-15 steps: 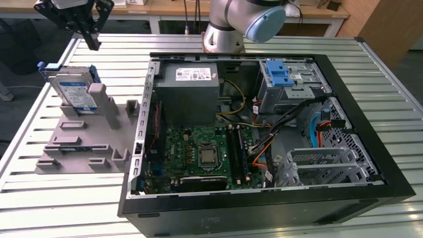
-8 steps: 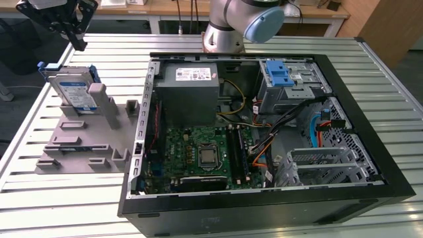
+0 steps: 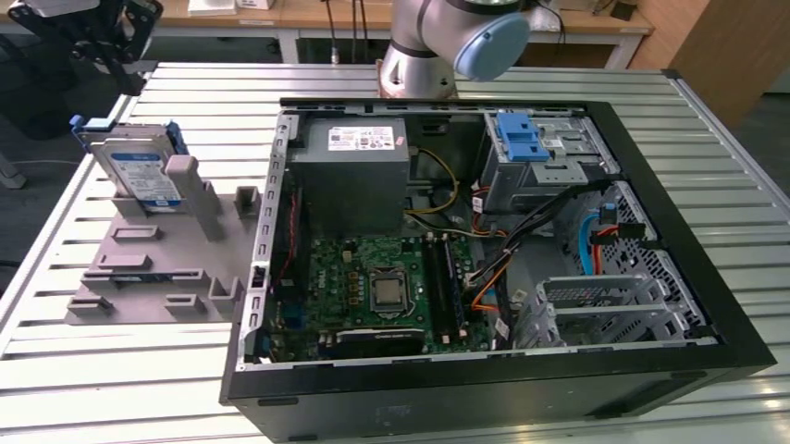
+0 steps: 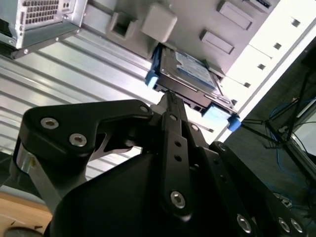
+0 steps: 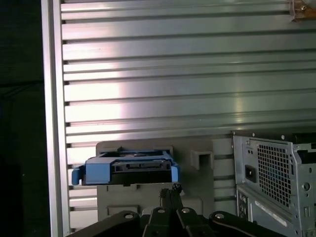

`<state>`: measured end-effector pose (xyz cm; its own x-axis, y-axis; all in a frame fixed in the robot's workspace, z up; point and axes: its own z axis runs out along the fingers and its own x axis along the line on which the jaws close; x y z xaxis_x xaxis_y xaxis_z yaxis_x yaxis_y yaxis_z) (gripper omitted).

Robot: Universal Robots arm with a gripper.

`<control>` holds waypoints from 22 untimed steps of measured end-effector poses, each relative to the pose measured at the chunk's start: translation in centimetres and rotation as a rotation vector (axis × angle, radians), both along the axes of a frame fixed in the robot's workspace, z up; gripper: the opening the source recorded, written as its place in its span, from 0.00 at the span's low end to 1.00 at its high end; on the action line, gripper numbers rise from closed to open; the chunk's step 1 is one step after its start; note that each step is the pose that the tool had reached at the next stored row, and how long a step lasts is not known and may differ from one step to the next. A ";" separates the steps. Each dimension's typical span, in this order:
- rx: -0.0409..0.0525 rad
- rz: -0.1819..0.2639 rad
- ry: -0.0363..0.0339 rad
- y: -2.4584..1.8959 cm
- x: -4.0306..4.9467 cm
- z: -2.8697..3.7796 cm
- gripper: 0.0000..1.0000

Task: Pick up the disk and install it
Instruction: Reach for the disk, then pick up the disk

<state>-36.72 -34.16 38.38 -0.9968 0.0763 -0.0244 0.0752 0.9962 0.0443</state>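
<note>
The disk (image 3: 133,171) stands on edge in a slot of the grey holder (image 3: 161,268) at the exterior view's left, its blue bracket around a silver body with a blue-and-white label. In both wrist views the disk (image 4: 190,74) (image 5: 126,168) lies just beyond my fingertips. My black gripper (image 3: 124,69) hangs above and behind the disk, apart from it. The gripper (image 4: 170,98) (image 5: 170,190) is shut, its two fingers pressed together with nothing between them.
An open computer case (image 3: 691,305) fills the middle and the exterior view's right of the slatted metal table (image 3: 124,370). Inside are a grey box with a white sticker (image 3: 351,171), a motherboard (image 3: 383,287), cables and a metal cage with a blue latch (image 3: 524,139). The arm's base (image 3: 426,46) stands behind the case.
</note>
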 end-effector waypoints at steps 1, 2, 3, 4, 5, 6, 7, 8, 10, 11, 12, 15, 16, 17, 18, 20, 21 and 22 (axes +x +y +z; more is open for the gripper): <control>0.0001 0.000 -0.0001 -0.01 -0.47 -0.03 0.11; 0.0001 0.000 -0.0001 -0.02 -0.91 -0.06 0.11; 0.0000 0.000 0.0001 -0.03 -1.36 -0.08 0.11; 0.0000 0.000 -0.0001 -0.03 -1.84 -0.11 0.11; 0.0001 0.000 -0.0002 -0.03 -2.29 -0.15 0.11; 0.0001 0.000 -0.0001 -0.03 -2.74 -0.16 0.11; -0.0001 0.000 0.0001 -0.03 -3.20 -0.17 0.11; 0.0000 0.000 0.0000 -0.03 -3.65 -0.20 0.11; 0.0000 0.000 -0.0001 -0.03 -4.55 -0.22 0.11; -0.0001 0.000 0.0001 -0.03 -4.94 -0.22 0.11; 0.0000 0.000 -0.0001 -0.03 -5.16 -0.23 0.11; 0.0001 0.000 -0.0001 -0.03 -5.18 -0.23 0.11; 0.0001 0.000 -0.0001 -0.03 -5.22 -0.23 0.11; 0.0001 0.000 -0.0001 -0.03 -5.25 -0.23 0.11; 0.0000 0.000 -0.0001 -0.03 -5.26 -0.23 0.11; 0.0000 0.000 -0.0001 -0.03 -5.27 -0.23 0.11; 0.0001 0.000 0.0000 -0.03 -5.27 -0.23 0.11; 0.0000 0.000 0.0000 -0.03 -5.28 -0.23 0.11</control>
